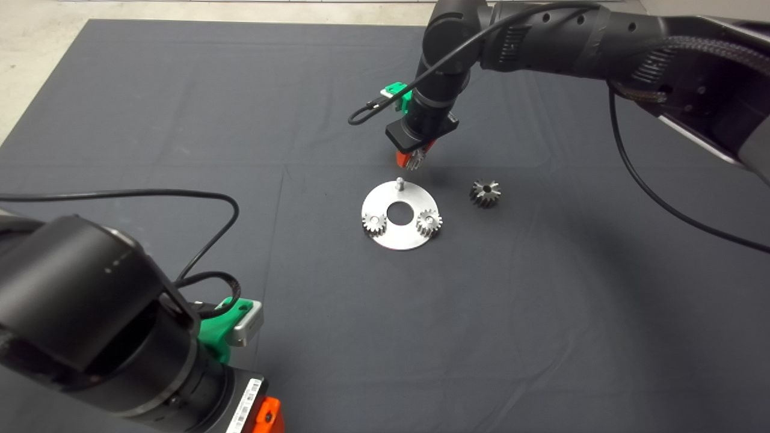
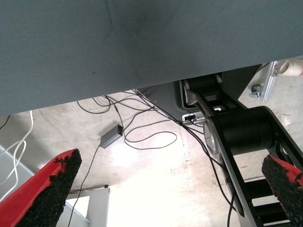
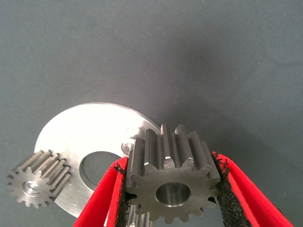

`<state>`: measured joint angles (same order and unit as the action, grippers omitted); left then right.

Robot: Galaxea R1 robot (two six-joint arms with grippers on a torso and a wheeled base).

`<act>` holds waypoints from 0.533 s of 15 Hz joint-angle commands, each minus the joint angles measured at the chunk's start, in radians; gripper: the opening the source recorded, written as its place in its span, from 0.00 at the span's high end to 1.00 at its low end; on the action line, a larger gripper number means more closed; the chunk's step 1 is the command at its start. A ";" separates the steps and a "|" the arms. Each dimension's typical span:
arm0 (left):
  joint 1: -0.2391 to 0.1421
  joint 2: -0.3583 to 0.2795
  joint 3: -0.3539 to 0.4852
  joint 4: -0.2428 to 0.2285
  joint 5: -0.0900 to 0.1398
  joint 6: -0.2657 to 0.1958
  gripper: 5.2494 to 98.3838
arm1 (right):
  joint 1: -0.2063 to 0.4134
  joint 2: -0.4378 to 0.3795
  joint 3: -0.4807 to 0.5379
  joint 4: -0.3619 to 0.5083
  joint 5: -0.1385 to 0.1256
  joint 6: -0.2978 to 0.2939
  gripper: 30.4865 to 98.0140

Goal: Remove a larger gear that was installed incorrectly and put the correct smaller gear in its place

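Observation:
My right gripper (image 1: 415,157) is shut on the smaller gear (image 3: 173,182), a grey steel gear with short fine teeth. It holds the gear just above the mat, behind the round steel plate (image 1: 400,237) and close to the plate's bare pin (image 1: 399,182). Two other small gears (image 1: 373,224) (image 1: 429,222) sit on the plate's other pins. One of them also shows in the right wrist view (image 3: 38,177). The larger gear (image 1: 485,193), with long pointed teeth, lies on the mat to the right of the plate. My left gripper (image 2: 165,189) is open and empty, parked at the lower left.
The plate (image 3: 90,137) has a round centre hole (image 1: 397,211). A black cable (image 1: 662,198) hangs from the right arm over the mat. The left wrist view shows the mat's edge, floor cables (image 2: 142,132) and a small grey box (image 2: 111,137).

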<state>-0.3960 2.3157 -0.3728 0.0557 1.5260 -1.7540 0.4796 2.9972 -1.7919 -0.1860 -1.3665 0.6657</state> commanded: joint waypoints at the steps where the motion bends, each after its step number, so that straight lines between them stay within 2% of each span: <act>1: -0.006 -0.003 0.017 -0.016 0.010 -0.005 0.00 | 0.028 0.003 0.009 0.025 0.021 -0.002 0.84; 4: -0.006 -0.003 0.017 -0.016 0.010 -0.004 0.00 | 0.022 0.003 0.011 0.025 0.021 -0.002 0.84; 8: -0.006 -0.005 0.017 -0.016 0.010 -0.004 0.00 | 0.019 0.003 0.030 0.023 0.041 -0.011 0.84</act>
<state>-0.3960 2.3157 -0.3728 0.0557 1.5260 -1.7544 0.4681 2.9972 -1.7885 -0.1860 -1.3407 0.6653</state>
